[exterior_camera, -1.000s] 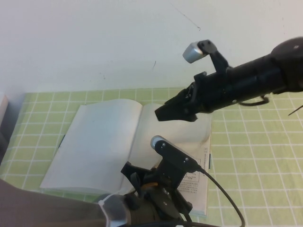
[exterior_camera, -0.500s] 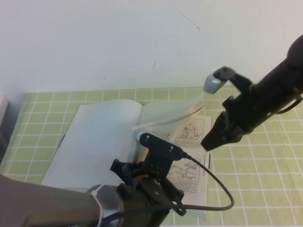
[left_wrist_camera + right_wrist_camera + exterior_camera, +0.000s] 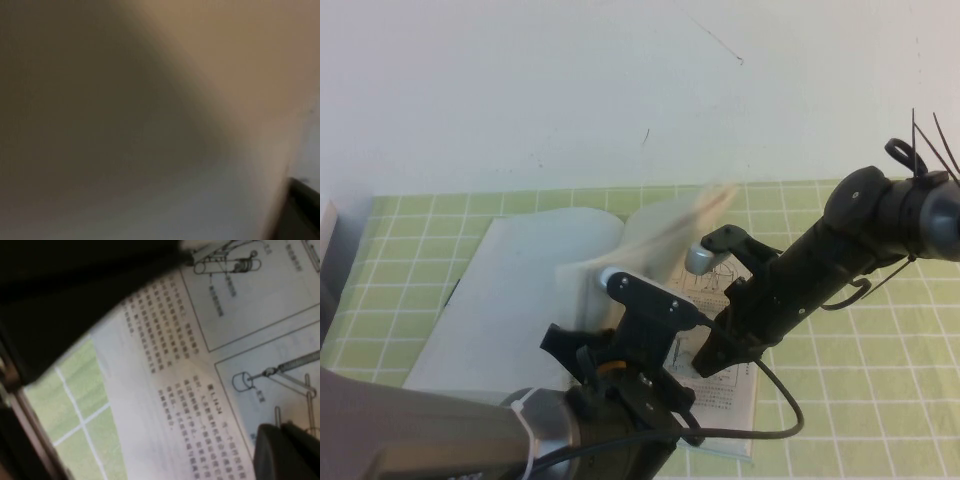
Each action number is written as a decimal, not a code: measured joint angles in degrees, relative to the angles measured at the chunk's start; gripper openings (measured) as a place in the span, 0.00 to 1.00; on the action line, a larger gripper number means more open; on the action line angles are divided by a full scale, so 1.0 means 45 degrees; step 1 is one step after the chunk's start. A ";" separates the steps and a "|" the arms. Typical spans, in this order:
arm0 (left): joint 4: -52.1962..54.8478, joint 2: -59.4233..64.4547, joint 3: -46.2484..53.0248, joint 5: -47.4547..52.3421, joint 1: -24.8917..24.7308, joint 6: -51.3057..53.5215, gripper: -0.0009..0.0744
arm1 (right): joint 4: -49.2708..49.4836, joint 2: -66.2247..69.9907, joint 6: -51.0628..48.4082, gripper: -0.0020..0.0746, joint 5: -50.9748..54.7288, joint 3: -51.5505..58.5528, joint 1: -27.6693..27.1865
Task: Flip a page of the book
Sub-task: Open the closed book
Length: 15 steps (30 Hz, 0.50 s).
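The open book point(image 3: 510, 290) lies on the green checked mat point(image 3: 860, 400). One page point(image 3: 670, 225) stands lifted over the spine, blurred, arching toward the left half. My left gripper point(image 3: 610, 335) is low at the book's near edge by the spine, under that page; pale paper point(image 3: 150, 125) fills the left wrist view. My right gripper point(image 3: 705, 358) is down on the printed right page point(image 3: 725, 392), its dark fingertips point(image 3: 270, 452) side by side on the diagrams and text point(image 3: 210, 365).
A white wall rises behind the mat. A pale object point(image 3: 328, 240) stands at the left edge. The left arm's cable point(image 3: 790, 410) loops over the book's near right corner. Mat shows bare on the right.
My right arm swung from over the book's middle out to the right, then down onto the right page. The page rose and is sweeping leftward. My left arm shifted slightly left.
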 joint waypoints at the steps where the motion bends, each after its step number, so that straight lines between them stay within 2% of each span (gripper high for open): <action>1: 0.0034 0.0000 0.0000 -0.0316 0.0004 0.0000 0.01 | 0.0000 0.0000 0.0073 0.03 0.0004 0.0000 0.0000; 6: -0.0054 0.0000 0.0000 -0.0970 0.0026 0.0135 0.01 | -0.0832 0.0000 0.1135 0.03 0.0031 -0.0054 0.0104; 15: -0.1582 -0.0417 -0.0019 -0.1706 0.0026 0.0494 0.01 | -0.3890 -0.0397 0.3768 0.03 0.0464 -0.0261 0.0255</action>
